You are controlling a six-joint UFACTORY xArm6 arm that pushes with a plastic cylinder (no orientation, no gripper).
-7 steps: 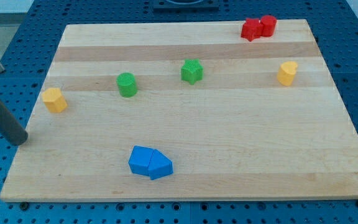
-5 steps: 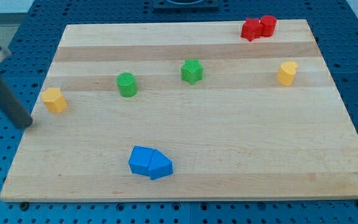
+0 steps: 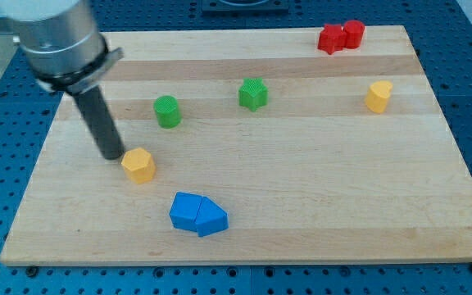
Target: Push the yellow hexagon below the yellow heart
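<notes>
The yellow hexagon (image 3: 138, 165) is a small, flat-topped six-sided block sitting on the wooden board (image 3: 301, 197), up and to the left of the blue blocks (image 3: 198, 214) and far to the left of the yellow heart (image 3: 378, 96). My tip (image 3: 113, 155) sits just beside the hexagon's upper-left edge, seemingly touching it; the rod has no jaws to open or close. Counted: one yellow hexagon, one yellow heart, two green blocks (image 3: 167, 111) (image 3: 253, 93), two touching red blocks (image 3: 341, 37) and two touching blue blocks.
</notes>
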